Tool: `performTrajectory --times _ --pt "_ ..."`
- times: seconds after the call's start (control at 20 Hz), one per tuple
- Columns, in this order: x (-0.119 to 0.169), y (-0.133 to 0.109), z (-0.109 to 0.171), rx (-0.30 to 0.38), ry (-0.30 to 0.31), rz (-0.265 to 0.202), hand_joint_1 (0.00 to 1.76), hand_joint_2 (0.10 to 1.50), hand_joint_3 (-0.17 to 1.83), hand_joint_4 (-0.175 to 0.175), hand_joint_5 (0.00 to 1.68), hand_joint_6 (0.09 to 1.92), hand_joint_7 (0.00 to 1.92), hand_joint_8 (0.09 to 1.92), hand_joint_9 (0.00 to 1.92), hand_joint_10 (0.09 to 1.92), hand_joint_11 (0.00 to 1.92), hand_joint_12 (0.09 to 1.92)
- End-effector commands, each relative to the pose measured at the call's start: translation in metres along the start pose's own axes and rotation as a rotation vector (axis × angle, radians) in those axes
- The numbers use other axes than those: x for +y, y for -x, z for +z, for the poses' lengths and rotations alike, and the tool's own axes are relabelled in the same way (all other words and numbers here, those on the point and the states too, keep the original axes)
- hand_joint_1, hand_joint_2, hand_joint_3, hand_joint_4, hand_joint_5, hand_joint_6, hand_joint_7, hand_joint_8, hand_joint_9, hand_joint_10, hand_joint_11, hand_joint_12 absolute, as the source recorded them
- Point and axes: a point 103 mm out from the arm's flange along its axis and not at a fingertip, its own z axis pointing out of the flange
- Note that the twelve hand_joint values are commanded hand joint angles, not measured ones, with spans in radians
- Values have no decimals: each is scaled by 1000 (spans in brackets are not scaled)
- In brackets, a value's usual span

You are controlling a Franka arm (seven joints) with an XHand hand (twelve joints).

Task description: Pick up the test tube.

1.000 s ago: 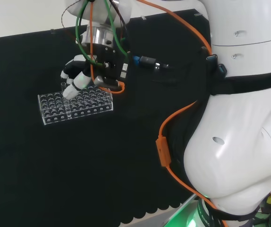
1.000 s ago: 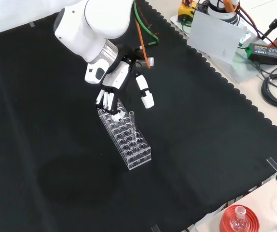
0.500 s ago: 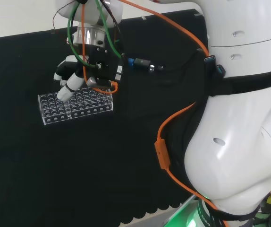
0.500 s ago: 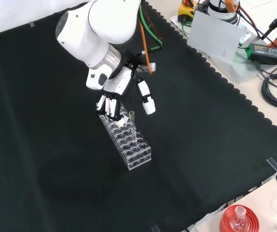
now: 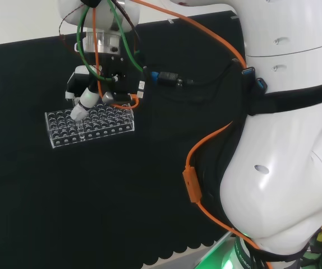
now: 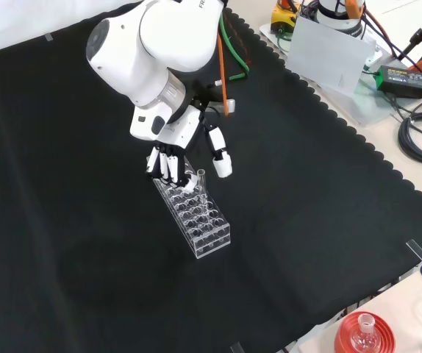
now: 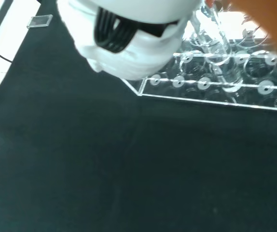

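Clear plastic rack (image 6: 192,213) stood on the black cloth (image 6: 64,243), a long block of round wells running down and to the right in the front view. One clear test tube (image 6: 200,179) stood upright in a well along the rack's right-hand edge in that view, near the middle, its open rim raised above the rack top.

Hand (image 6: 178,147) hung over the rack's upper end in the front view. Fingers (image 6: 165,165) pointed down, fairly straight, tips at or just above the wells to the left of the tube. Thumb (image 6: 221,163) spread out on the tube's other side, clear of it. Tube stood between fingers and thumb with nothing closed round it; hand was open and held nothing.

Head view: hand (image 5: 85,98) sat above the rack's (image 5: 91,124) far left part, one white fingertip (image 5: 79,112) down against the top of the rack. Tube (image 5: 80,128) faint just below it.

Wrist view: a blurred white part of the hand (image 7: 129,43) lay close, the rack's corner (image 7: 215,79) and the tube (image 7: 223,48) just beyond it.

Red ribbed stand (image 6: 364,332) with a small flask sat off the cloth at the front view's lower right, well apart.
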Motion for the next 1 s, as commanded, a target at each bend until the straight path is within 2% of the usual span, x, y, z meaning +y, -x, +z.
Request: performTrajectory --times 0.05,0.25,0.4,0.5,0.65,1.0 --pt "4 2 -1 -35 9 -1 1178 610 798 -175 778 955 967 791 691 809 177 1519" --pt "8 3 -3 -42 19 0 1184 613 800 -175 814 952 1004 789 725 792 202 1512" --pt "11 3 -6 -50 27 0 1163 895 392 -175 957 1006 1034 785 755 778 227 1508" --pt "13 2 -8 -55 36 -2 1161 966 271 -175 985 999 1050 783 773 773 240 1504" --pt "16 1 -9 -66 41 -4 1163 998 198 -175 1006 972 1079 773 813 748 264 1493" --pt "16 0 -10 -65 48 -1 1166 1001 176 -175 1025 943 1110 767 851 734 295 1480"
